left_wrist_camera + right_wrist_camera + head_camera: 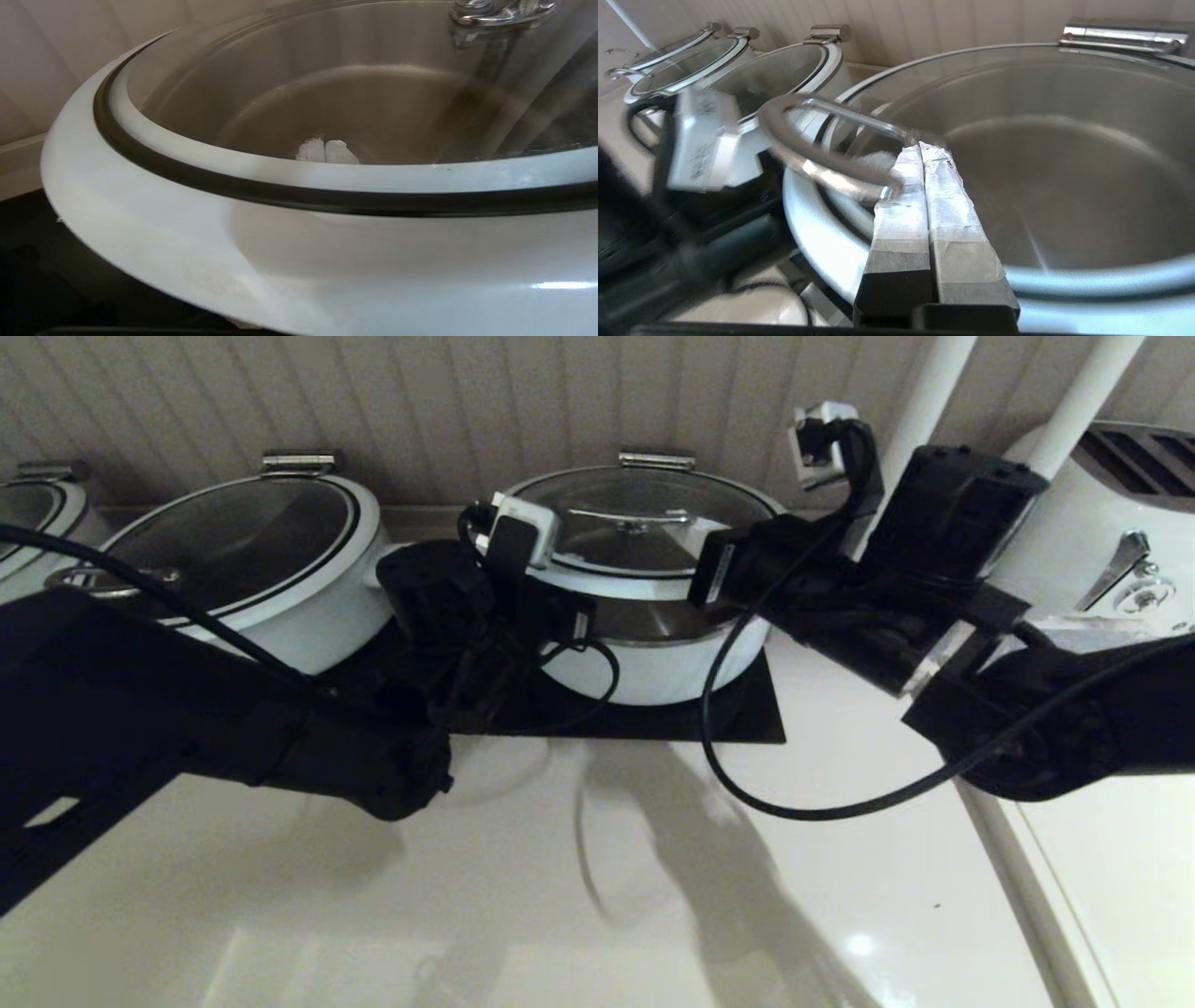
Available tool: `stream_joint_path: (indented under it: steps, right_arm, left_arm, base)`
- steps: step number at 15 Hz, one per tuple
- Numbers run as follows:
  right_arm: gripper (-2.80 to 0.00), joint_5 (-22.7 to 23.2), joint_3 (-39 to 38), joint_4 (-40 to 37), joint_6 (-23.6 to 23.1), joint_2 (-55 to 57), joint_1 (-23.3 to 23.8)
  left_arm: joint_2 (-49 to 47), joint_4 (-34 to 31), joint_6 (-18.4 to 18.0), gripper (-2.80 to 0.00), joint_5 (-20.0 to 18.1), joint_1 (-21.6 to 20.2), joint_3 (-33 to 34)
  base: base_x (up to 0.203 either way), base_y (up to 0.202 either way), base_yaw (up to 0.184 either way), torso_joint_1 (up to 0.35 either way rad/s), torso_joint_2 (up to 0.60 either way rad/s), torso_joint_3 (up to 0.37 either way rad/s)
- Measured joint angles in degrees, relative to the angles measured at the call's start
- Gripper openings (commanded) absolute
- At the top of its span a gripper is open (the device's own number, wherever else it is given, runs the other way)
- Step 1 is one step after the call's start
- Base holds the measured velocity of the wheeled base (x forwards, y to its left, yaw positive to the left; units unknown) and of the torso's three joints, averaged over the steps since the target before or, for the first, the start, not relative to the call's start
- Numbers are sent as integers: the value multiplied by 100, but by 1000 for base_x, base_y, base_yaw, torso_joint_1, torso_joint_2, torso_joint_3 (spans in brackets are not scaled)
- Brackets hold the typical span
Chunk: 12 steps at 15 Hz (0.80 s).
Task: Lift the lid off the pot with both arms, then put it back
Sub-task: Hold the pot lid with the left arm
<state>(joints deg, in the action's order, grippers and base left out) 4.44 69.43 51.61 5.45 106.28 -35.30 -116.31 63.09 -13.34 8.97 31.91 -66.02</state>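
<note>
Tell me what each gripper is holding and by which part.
Neither clamps anything. The left gripper, fingers shut, sits under the white rim of the lid, seen through the glass; the right gripper, fingers shut, pokes through its loop handle.

White pot [653,677] with shiny silver inside. Clear lid [644,518] with white rim, thin black ring, silver loop handle [822,154]. Black mat [747,714] on pale cream surface [560,896]. Black arms, black cables. White-taped right gripper [922,154]. Beige striped wall [467,401].
</note>
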Motion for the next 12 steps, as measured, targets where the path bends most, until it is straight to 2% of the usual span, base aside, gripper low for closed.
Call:
stream_joint_path:
  steps: [12]
  right_arm:
    - [-280, 8, -1314, -250, -5, -1254, 107]
  left_arm:
    - [-52, -2, -5, -280, -10, -11, -49]
  base:
    - [0, 0, 0, 0, 0, 0]
